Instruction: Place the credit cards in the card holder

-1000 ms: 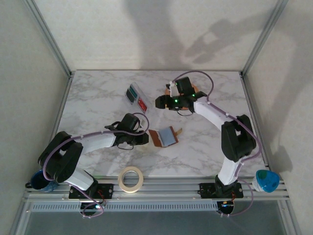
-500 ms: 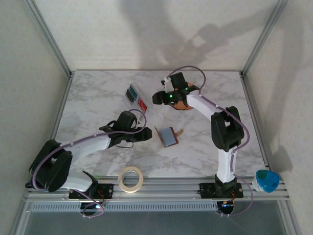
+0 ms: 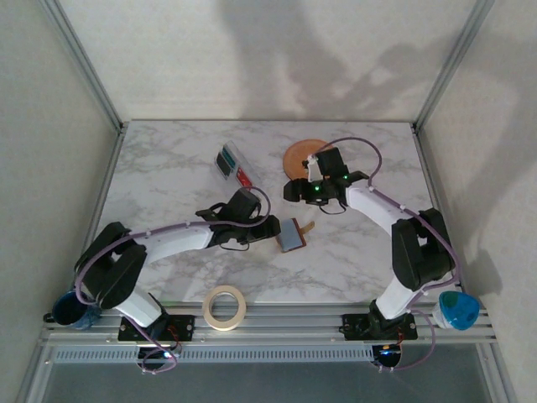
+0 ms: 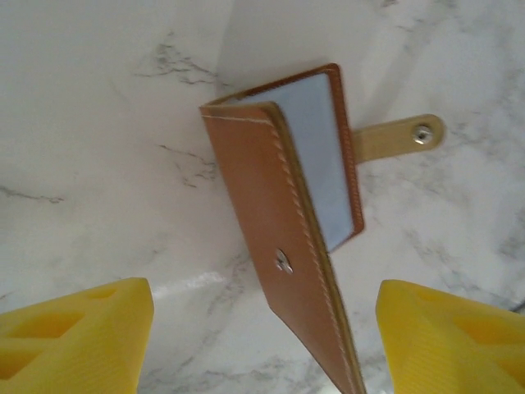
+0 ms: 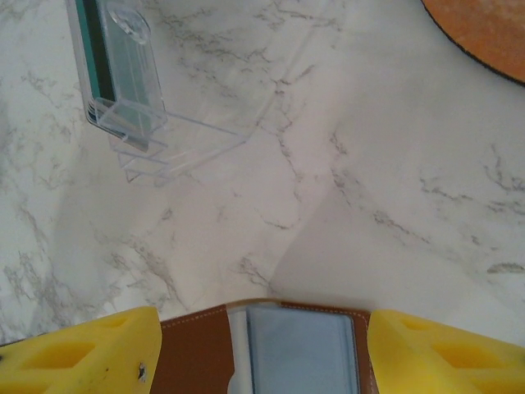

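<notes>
The brown card holder [image 3: 291, 234] lies mid-table, half folded, its near flap [image 4: 287, 246] tilted up and a pale blue-grey credit card [image 4: 324, 156] in its inner pocket; the strap tab [image 4: 402, 135] sticks out to the right. My left gripper [image 3: 270, 228] is open just left of it, and the raised flap runs down between the yellow fingers [image 4: 74, 332] without touching them. My right gripper [image 3: 291, 193] hovers open just behind the card holder [image 5: 201, 349], the blue-grey card [image 5: 299, 349] below and in front of its fingertips. A teal card [image 5: 98, 49] sits in the clear sleeve [image 5: 135, 90].
The clear sleeve [image 3: 233, 166] lies at the back left of centre. The round orange plate [image 3: 304, 155] is behind my right gripper. A tape roll [image 3: 224, 306] rests at the near edge. A blue cup [image 3: 71, 311] and a blue-white object [image 3: 457, 309] flank the arm bases.
My left gripper moved right, up to the card holder, whose flap went from lying flat to tilted up. My right gripper came off the orange plate toward the card holder.
</notes>
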You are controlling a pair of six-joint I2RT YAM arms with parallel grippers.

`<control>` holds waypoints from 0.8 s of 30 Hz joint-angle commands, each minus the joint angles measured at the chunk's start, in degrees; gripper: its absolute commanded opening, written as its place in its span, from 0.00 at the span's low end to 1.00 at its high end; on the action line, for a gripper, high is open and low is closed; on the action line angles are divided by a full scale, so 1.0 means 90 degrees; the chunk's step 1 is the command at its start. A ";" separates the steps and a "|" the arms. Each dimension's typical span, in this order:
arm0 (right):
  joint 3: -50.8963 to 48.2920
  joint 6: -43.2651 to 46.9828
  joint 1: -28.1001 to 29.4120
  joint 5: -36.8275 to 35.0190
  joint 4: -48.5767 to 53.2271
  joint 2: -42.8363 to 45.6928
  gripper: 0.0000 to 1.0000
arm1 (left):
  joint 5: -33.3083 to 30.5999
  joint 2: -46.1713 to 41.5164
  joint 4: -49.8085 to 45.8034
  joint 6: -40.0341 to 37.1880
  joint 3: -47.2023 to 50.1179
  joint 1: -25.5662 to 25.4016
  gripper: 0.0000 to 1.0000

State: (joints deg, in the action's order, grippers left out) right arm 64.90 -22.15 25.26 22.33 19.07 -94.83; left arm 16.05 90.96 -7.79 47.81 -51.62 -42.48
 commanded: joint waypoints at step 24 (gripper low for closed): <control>0.2339 0.0259 0.0584 0.0488 -0.0618 -0.2025 0.63 | -0.0301 -0.0646 -0.0503 -0.1487 0.0437 0.0787 0.00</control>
State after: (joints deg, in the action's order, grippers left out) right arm 82.81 -21.78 29.87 26.65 13.08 -110.76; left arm 11.03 88.12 -12.23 37.17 -49.78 -36.99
